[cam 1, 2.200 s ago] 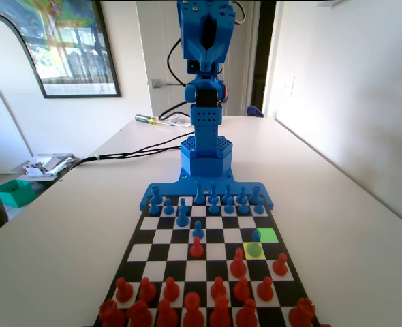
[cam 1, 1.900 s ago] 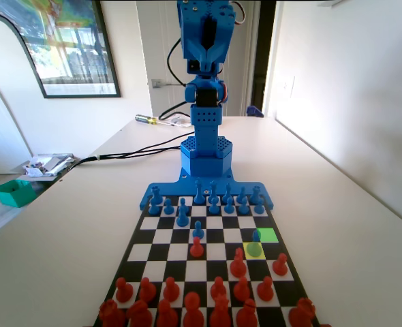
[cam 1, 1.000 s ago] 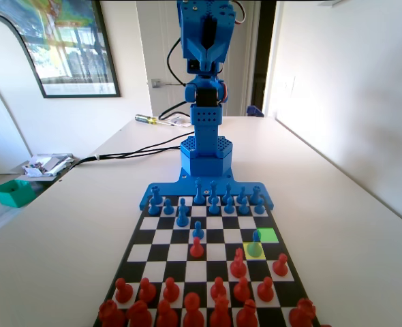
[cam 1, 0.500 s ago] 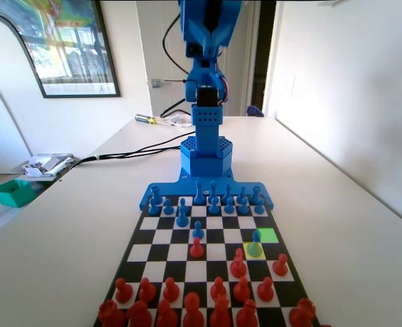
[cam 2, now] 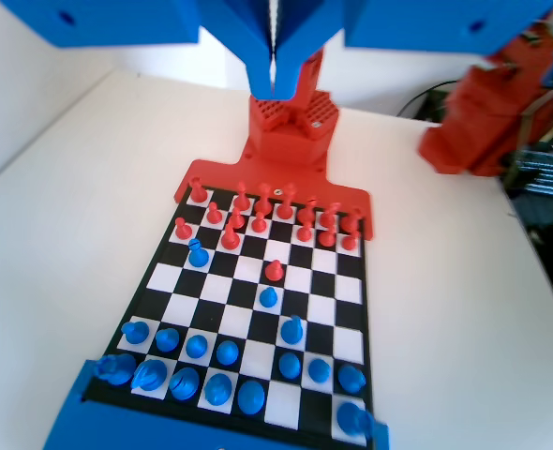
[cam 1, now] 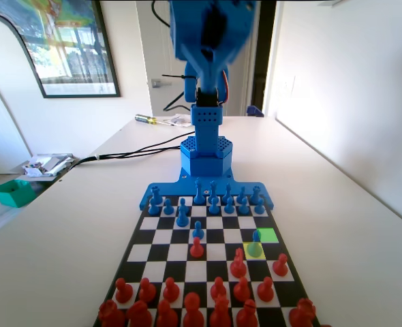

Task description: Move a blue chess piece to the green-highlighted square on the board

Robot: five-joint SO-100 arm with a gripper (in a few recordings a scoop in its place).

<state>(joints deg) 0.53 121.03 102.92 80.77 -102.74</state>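
On yellow square (cam 1: 254,251): slim round-topped blue chess piece (cam 1: 255,242); tool (cam 2: 273,80) tips pressed together, well away from it.

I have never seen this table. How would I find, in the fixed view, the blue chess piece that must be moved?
Start at the board on the table and find its two coloured squares at the right side. The blue chess piece stands on the yellow-highlighted square, just in front of the green-highlighted square. Unlike the blue pawns, its base looks greenish and red pawns stand close beside it.
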